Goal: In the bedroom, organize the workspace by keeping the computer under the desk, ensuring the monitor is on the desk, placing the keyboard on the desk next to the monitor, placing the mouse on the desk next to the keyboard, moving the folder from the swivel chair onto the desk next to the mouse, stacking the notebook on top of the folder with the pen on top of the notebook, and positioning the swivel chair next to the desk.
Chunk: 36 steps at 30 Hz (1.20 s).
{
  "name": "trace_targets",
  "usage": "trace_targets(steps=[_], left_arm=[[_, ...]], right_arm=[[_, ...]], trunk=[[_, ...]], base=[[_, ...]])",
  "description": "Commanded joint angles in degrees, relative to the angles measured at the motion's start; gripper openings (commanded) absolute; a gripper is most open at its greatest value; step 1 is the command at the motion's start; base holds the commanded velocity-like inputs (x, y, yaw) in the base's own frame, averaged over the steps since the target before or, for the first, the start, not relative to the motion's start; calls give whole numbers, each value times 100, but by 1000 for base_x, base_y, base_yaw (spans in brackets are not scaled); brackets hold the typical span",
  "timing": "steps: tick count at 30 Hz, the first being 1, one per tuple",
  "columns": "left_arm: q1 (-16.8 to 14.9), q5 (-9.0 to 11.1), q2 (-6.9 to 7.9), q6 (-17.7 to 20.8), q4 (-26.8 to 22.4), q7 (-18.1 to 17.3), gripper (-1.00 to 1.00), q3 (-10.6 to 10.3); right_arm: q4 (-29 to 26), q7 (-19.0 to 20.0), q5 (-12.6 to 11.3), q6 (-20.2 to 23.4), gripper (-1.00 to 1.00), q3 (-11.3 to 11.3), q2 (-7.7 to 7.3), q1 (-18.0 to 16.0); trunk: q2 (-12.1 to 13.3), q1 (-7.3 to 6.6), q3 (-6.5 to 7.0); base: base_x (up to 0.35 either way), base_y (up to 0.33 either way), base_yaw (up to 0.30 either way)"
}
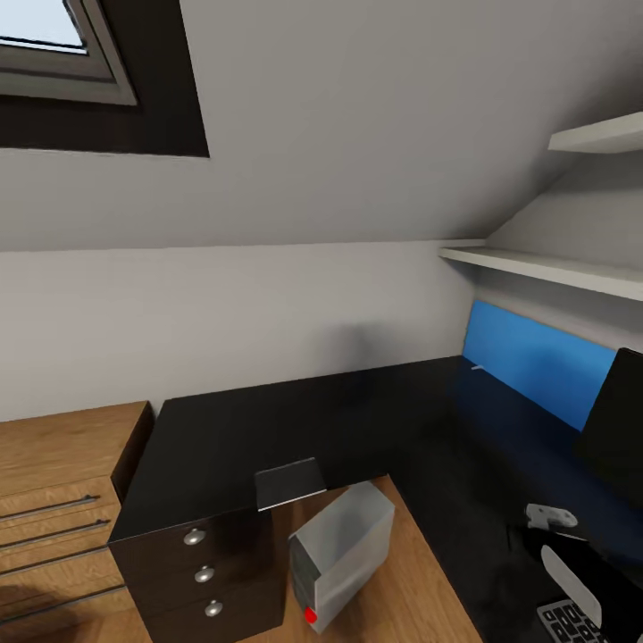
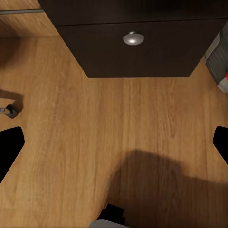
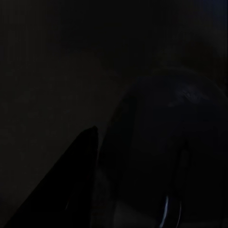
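Head view: computer tower [image 1: 344, 554] on floor at 6 o'clock beside black bench [image 1: 357, 420]; monitor [image 1: 616, 420] at 3; keyboard [image 1: 572, 622] at 4. Remaining items unplaced. Left hand [image 2: 114, 142] wide; right hand's spread cannot be told.

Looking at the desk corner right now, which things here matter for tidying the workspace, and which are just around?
Part of the job:
- desk, black, in the corner
- computer, grey tower on the floor by the desk's drawers
- monitor, dark, at the right edge
- keyboard, a corner showing

Just around:
- wooden dresser
- wall shelves
- blue panel
- window
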Motion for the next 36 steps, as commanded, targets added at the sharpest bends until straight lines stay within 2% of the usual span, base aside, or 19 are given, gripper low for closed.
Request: trace_targets(steps=[1,4,9,16,18,22,36], left_arm=[[-6,61,8,-38,-2,41,100,-47],[-6,61,8,-37,-3,41,100,-47],[-4,61,8,-39,-4,41,100,-48],[-4,72,-220,-67,-94,62,100,-47],[-5,71,-247,-132,-102,60,100,-53],[-4,70,-261,-251,-104,59,100,-63],[-8,70,-257,-282,-118,59,100,-39]], right_arm=[[86,-52,-68,-76,-100,43,-5,-7],[405,-56,-72,-188,-100,34,1,-7],[573,-58,-75,-264,-100,38,2,-7],[559,15,-77,-111,-100,14,230,-1],[559,9,-76,-126,-100,8,287,1],[561,5,-75,-144,-100,5,306,1],[568,4,-75,-155,-100,13,319,2]], trunk=[[-7,1,-8],[-7,1,-8],[-7,1,-8],[-7,1,-8],[-7,1,-8],[-7,1,-8],[-7,1,-8]], base=[[0,0,0],[0,0,0],[0,0,0],[0,0,0],[0,0,0],[0,0,0],[0,0,-2]])
